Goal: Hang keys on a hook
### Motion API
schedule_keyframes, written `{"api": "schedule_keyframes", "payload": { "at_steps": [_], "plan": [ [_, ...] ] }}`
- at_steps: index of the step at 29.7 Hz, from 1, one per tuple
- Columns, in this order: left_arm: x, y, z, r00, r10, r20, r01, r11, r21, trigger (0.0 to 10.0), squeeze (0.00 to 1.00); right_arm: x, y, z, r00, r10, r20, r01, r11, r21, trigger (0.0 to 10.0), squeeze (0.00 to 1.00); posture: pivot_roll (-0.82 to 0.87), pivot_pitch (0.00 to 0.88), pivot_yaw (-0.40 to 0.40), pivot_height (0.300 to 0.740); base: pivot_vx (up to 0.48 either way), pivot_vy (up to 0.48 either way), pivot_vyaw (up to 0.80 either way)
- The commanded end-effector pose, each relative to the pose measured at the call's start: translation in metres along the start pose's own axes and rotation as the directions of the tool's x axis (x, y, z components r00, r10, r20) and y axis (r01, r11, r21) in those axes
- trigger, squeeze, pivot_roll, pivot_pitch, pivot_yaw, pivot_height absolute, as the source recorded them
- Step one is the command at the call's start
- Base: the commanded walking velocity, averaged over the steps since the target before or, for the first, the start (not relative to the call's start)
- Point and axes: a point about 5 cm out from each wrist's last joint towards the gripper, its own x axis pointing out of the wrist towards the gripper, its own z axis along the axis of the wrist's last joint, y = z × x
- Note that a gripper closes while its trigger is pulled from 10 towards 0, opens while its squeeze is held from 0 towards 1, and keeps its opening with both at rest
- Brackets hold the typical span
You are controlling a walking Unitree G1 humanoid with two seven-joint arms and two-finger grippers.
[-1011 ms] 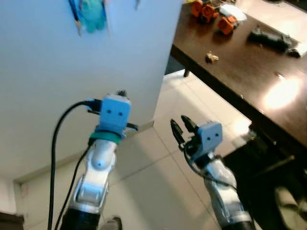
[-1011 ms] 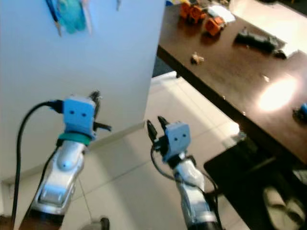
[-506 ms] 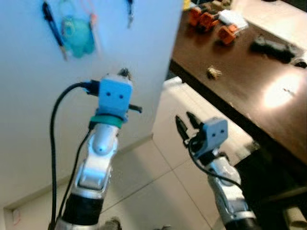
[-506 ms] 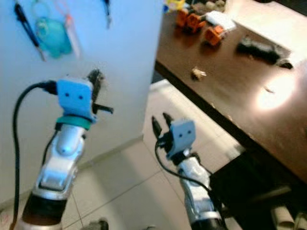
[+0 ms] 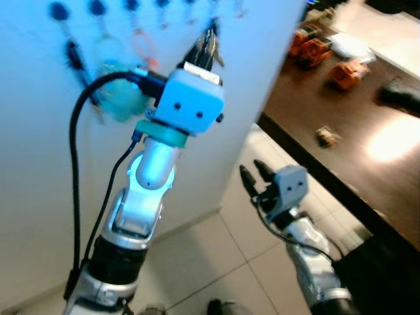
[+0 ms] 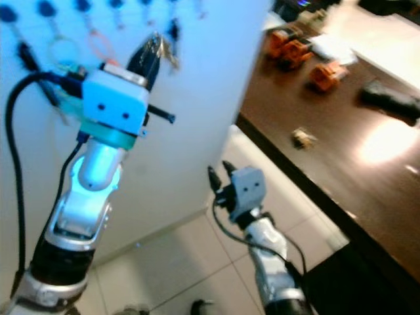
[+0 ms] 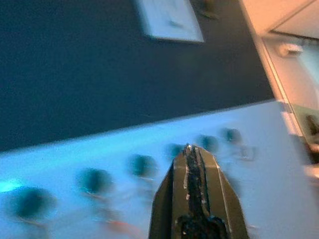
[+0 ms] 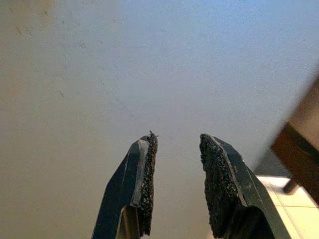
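Observation:
My left gripper (image 6: 149, 56) is raised against the white wall (image 6: 197, 98), just below a row of dark round hooks (image 6: 82, 5). Its fingers are shut with nothing in them; a small bunch of metal keys (image 6: 165, 51) hangs from a hook beside the tips. In the left wrist view the shut fingers (image 7: 193, 164) point at the blurred hooks (image 7: 142, 164). My right gripper (image 5: 254, 176) hangs low over the tiled floor, open with nothing in it; its two pads (image 8: 147, 169) stand apart.
A teal keychain (image 5: 115, 98), a dark strap (image 5: 75, 56) and key rings (image 6: 65, 49) hang from hooks further left. A dark wooden table (image 5: 367, 131) stands on the right with orange objects (image 5: 344, 72) on it. Pale floor tiles (image 5: 230, 275) lie below.
My left arm has lifted its empty gripper up the wall to just under the hooks. The camera has tilted up, bringing the hook row into view. The right gripper has hardly moved.

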Motion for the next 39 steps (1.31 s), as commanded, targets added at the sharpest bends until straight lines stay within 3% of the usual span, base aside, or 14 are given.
{"api": "schedule_keyframes", "payload": {
  "at_steps": [1, 9, 16, 17, 20, 22, 24, 25, 27, 29, 37, 39],
  "plan": [
    [-0.001, -0.008, 0.011, 0.996, -0.035, 0.077, 0.031, 0.998, 0.053, 10.0, 0.00, -0.011, -0.001, -0.015, 0.998, 0.001, -0.067, -0.001, 1.000, 0.000, 10.0, 0.00, -0.04, 0.105, -0.044, 0.740, 0.000, 0.000, 0.00],
    [0.001, -0.021, 0.020, 0.986, -0.101, 0.134, 0.093, 0.993, 0.067, 10.0, 0.00, -0.013, -0.003, -0.021, 0.996, 0.000, -0.088, 0.000, 1.000, -0.001, 10.0, 0.00, -0.03, 0.109, -0.043, 0.740, 0.000, 0.000, 0.00],
    [0.003, -0.026, 0.020, 0.989, -0.100, 0.110, 0.099, 0.995, 0.018, 10.0, 0.00, -0.012, -0.001, -0.022, 0.996, -0.005, -0.087, 0.005, 1.000, 0.003, 10.0, 0.00, -0.03, 0.111, -0.035, 0.740, 0.000, 0.000, 0.00],
    [0.003, -0.027, 0.016, 0.993, -0.094, 0.075, 0.096, 0.995, -0.029, 10.0, 0.00, -0.012, 0.000, -0.023, 0.996, -0.003, -0.088, 0.003, 1.000, 0.003, 10.0, 0.00, -0.03, 0.111, -0.034, 0.740, 0.000, 0.000, 0.00],
    [0.004, -0.029, 0.014, 0.994, -0.103, 0.042, 0.106, 0.992, -0.074, 10.0, 0.00, -0.012, 0.000, -0.023, 0.996, -0.003, -0.088, 0.003, 1.000, 0.004, 10.0, 0.00, -0.03, 0.111, -0.034, 0.740, 0.000, 0.000, 0.00],
    [0.004, -0.035, 0.005, 0.986, -0.161, -0.053, 0.148, 0.971, -0.189, 10.0, 0.00, -0.012, 0.001, -0.023, 0.996, -0.002, -0.085, 0.003, 1.000, 0.005, 10.0, 0.00, -0.03, 0.112, -0.031, 0.740, 0.000, 0.000, 0.00],
    [0.004, -0.035, 0.005, 0.986, -0.161, -0.053, 0.148, 0.971, -0.189, 10.0, 0.00, -0.012, 0.001, -0.023, 0.996, -0.002, -0.085, 0.003, 1.000, 0.005, 10.0, 0.00, -0.03, 0.112, -0.031, 0.740, 0.000, 0.000, 0.00],
    [0.002, -0.041, -0.002, 0.972, -0.204, -0.120, 0.165, 0.946, -0.279, 10.0, 0.00, -0.010, 0.001, -0.022, 0.997, -0.002, -0.077, 0.003, 1.000, 0.006, 10.0, 0.00, -0.03, 0.115, -0.026, 0.740, 0.000, 0.000, 0.00],
    [0.002, -0.042, -0.004, 0.967, -0.215, -0.137, 0.165, 0.938, -0.305, 10.0, 0.00, -0.010, 0.001, -0.021, 0.997, -0.002, -0.074, 0.003, 1.000, 0.007, 10.0, 0.00, -0.03, 0.115, -0.026, 0.740, 0.000, 0.000, 0.00],
    [0.004, -0.040, -0.011, 0.967, -0.162, -0.195, 0.067, 0.905, -0.420, 10.0, 0.00, -0.006, 0.002, -0.018, 0.998, -0.001, -0.057, 0.002, 1.000, 0.009, 10.0, 0.00, -0.04, 0.118, -0.023, 0.740, 0.000, 0.000, 0.00],
    [0.015, -0.036, -0.012, 0.973, -0.116, -0.197, 0.006, 0.874, -0.485, 10.0, 0.00, -0.004, 0.003, -0.016, 0.999, 0.003, -0.047, -0.002, 1.000, 0.010, 10.0, 0.00, -0.04, 0.119, -0.024, 0.740, 0.000, 0.000, 0.00],
    [0.024, -0.033, -0.014, 0.974, -0.091, -0.206, -0.022, 0.872, -0.489, 10.0, 0.00, -0.002, 0.004, -0.014, 0.999, 0.009, -0.039, -0.009, 1.000, 0.011, 10.0, 0.00, -0.04, 0.122, -0.024, 0.740, 0.000, 0.000, 0.00]
  ]
}}
